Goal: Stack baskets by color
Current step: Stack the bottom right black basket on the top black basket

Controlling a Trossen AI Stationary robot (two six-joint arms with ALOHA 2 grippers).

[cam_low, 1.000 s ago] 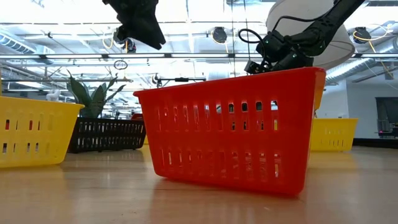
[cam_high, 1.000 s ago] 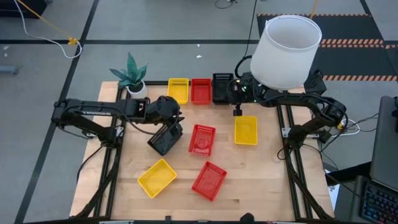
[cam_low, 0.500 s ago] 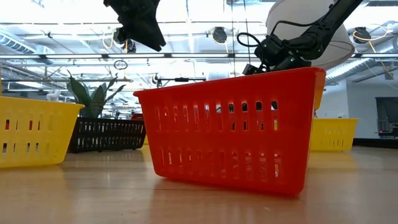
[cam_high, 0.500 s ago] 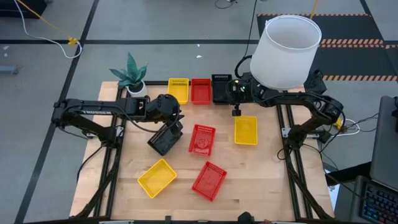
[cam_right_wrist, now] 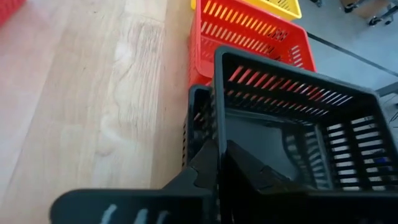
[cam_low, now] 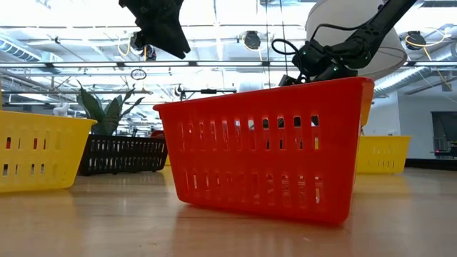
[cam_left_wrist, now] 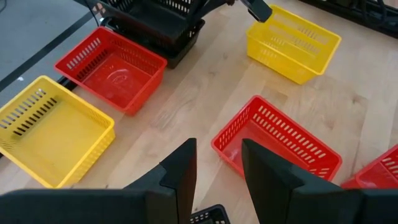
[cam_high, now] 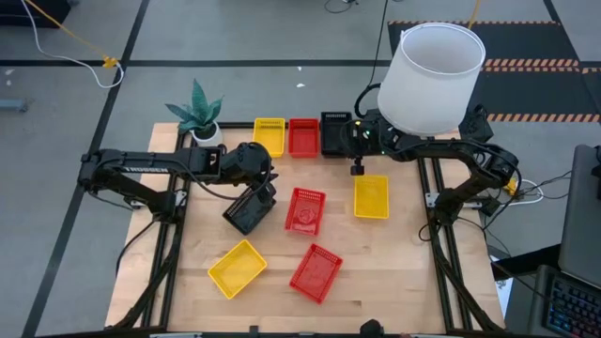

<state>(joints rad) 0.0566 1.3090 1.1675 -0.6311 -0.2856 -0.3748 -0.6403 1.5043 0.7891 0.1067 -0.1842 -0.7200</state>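
Along the far edge stand a yellow basket (cam_high: 269, 135), a red basket (cam_high: 302, 137) and two black baskets (cam_high: 334, 131), one nested tilted in the other (cam_right_wrist: 292, 118). My right gripper (cam_right_wrist: 217, 154) is shut on the upper one. My left gripper (cam_high: 255, 199), left of the table's middle, is empty above a third black basket (cam_high: 246, 214) that stands on the table (cam_low: 158, 25). Loose on the table lie two red baskets (cam_high: 304, 209) (cam_high: 315, 272) and two yellow ones (cam_high: 371, 197) (cam_high: 237, 268). My left gripper has nothing between its fingers; only a scrap of the black basket's mesh (cam_left_wrist: 208, 215) shows far back between them. The basket stands flat on the table. My right gripper pinches the upper black basket's near wall (cam_right_wrist: 218, 127) at the rim, one finger inside and one outside. The fingers slant down from the table's right side. The basket rests tilted inside the lower black basket (cam_right_wrist: 194, 124).
A large white lampshade (cam_high: 432, 70) stands over the far right corner above my right arm. A potted plant (cam_high: 199, 115) stands at the far left. Bare wood lies along the near edge and down the table's right side.
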